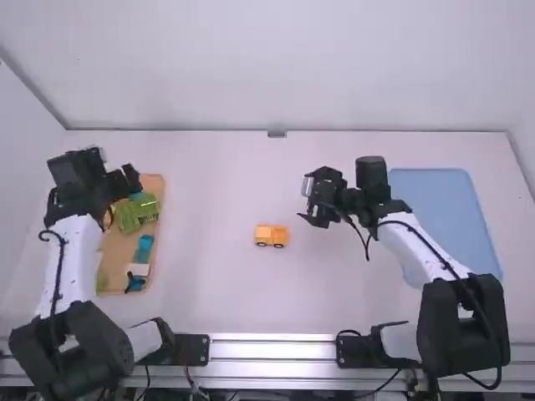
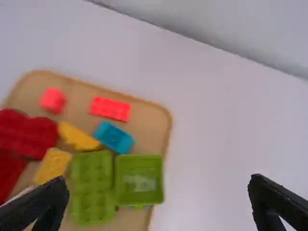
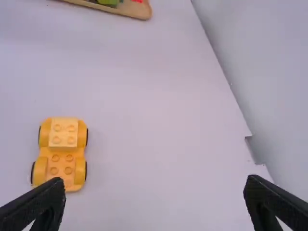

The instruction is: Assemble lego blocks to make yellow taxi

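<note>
A white table (image 1: 209, 292) carries three things directly on its top. The wooden tray (image 1: 121, 247) reaches from beside the left gripper (image 1: 127, 177) back toward the arm bases. The yellow car (image 1: 272, 236) stands upright on its wheels, left of the right gripper (image 1: 308, 201) and nearer the bases. The blue tray (image 1: 435, 196) lies to that gripper's right, well apart.

The bench (image 1: 209, 288) carries one yellow toy car (image 1: 272, 236), one wooden tray (image 1: 124, 246) near its left edge and one blue tray (image 1: 443, 200) near its right. The wooden one holds at least three red blocks (image 2: 109, 108), two yellow blocks (image 2: 53, 164), two green blocks (image 2: 91, 168).
</note>
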Controlling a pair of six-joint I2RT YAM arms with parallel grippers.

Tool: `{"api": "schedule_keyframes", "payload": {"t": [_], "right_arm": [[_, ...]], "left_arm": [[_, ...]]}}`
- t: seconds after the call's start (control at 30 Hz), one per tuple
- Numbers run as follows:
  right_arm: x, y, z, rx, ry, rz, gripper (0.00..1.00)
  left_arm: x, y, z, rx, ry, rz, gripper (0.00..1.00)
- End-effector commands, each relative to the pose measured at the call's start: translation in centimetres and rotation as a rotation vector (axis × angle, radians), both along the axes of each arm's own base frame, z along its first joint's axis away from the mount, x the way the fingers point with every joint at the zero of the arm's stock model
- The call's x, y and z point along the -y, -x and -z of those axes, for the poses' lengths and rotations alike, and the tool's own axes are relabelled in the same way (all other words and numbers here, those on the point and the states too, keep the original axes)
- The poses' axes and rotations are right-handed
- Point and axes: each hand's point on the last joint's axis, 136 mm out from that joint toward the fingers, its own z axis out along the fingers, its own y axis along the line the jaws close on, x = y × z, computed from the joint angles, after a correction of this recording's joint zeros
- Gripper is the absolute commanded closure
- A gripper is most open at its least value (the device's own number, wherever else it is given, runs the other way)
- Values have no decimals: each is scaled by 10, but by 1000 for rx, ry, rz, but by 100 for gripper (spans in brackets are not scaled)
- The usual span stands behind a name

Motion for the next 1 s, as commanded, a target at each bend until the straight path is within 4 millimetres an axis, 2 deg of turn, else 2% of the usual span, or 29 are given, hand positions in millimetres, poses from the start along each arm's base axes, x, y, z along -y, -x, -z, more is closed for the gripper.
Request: {"api": "schedule_keyframes", "payload": {"t": [0.0, 0.17, 0.23, 0.37, 0.43, 0.47, 0.57, 0.67, 0.8, 0.97], "right_arm": [[0, -7, -13, 55, -3, 1, 2], [-2, -9, -18, 80, -15, -8, 1], [-2, -8, -18, 75, -15, -8, 1], [-2, -7, -17, 68, -14, -9, 1], [-3, -7, -17, 69, -17, -12, 1], [-3, -7, -17, 69, -17, -12, 1], [-6, -4, -20, 68, -38, -36, 1], [-7, -2, -21, 65, -49, -47, 2], [-7, -2, -21, 64, -48, -48, 1], [-7, 0, -20, 54, -47, -48, 1]], "left_arm": [[-32, 13, -18, -26, -34, -219, 1], [-47, 15, -10, -193, 5, -317, 1], [-51, 11, -6, -251, 7, -319, 1], [-58, 1, 10, -362, 34, -304, 1], [-59, -2, 28, -464, 58, -284, 1], [-59, -2, 28, -464, 58, -284, 1], [-62, -7, 53, -556, 35, -198, 1], [-63, -10, 67, -596, 15, -132, 1], [-47, -20, 80, -601, 32, 54, 1], [-45, -27, 95, -593, 15, 119, 1]]}}
